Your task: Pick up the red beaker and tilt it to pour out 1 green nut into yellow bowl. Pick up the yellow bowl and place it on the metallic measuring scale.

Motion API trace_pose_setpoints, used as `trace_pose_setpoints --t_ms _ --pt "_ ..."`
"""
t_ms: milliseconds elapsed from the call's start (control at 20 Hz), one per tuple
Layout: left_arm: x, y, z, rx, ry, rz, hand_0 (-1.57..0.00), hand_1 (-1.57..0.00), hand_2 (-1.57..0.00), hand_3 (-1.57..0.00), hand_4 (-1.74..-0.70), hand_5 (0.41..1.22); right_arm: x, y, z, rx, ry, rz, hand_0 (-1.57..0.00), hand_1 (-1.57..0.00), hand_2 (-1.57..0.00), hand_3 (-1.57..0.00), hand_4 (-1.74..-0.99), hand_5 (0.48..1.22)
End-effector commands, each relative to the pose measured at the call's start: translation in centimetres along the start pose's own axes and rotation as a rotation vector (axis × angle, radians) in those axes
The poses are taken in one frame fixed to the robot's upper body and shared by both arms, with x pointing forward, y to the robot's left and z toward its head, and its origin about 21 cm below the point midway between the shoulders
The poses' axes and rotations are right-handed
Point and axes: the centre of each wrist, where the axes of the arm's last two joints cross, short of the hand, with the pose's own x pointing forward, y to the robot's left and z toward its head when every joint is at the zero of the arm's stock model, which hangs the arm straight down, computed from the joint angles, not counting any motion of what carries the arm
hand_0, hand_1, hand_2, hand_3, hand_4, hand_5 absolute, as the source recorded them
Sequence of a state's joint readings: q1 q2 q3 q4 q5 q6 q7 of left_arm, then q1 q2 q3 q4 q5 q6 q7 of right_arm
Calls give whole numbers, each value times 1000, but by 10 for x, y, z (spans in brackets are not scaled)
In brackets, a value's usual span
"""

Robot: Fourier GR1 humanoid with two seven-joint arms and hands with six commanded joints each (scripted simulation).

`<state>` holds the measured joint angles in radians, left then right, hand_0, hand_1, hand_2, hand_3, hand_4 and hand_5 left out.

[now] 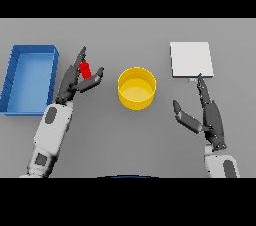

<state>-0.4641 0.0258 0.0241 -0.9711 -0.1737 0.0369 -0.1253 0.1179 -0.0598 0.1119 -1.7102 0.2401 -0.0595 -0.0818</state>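
The red beaker point(85, 70) stands on the table left of centre, between the fingers and thumb of my left hand point(74, 81). That hand reaches round it with fingers mostly straight; whether it touches the beaker I cannot tell. The yellow bowl point(136, 88) sits in the middle of the table, a short way right of the beaker. I see no nut in the bowl. The metallic measuring scale point(191, 59) is a pale square plate at the back right. My right hand point(207, 115) hovers open just in front of the scale, fingers pointing toward it.
A blue tray point(30, 77) lies at the far left, just beyond my left hand.
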Motion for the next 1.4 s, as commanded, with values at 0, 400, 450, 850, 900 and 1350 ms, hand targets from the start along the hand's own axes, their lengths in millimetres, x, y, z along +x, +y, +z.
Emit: trace_pose_setpoints --t_ms 0,400,450,850,900,1350 --pt "2 -1 -5 4 1 4 1 1 1 1 -1335 698 -1 -2 0 -8 5 5 1 1 1 1 -1263 640" --pt "0 -11 -13 49 5 23 -989 -1013 -1034 -926 -1575 1042 -2 -2 2 -3 -2 5 1 1 1 1 -1254 645" --pt "1 -14 -13 34 -5 13 -1106 -1125 -1142 -974 -1603 1078 -1 -2 1 -3 1 8 1 1 1 1 -1252 644" --pt "9 -17 -14 69 -44 56 -1493 -1496 -1499 -1471 -1644 1132 -1 0 6 -7 -2 -15 1 1 1 1 -1262 646" --pt "12 -16 -15 85 -55 70 -1509 -1511 -1513 -1491 -1664 1128 2 1 6 -10 -8 -4 1 1 1 1 -1258 646" --pt "69 -11 -20 -17 -129 -235 -1563 -1563 -1563 -1560 -1731 1124 -1 -2 6 5 -8 33 1 1 1 1 -1253 666"
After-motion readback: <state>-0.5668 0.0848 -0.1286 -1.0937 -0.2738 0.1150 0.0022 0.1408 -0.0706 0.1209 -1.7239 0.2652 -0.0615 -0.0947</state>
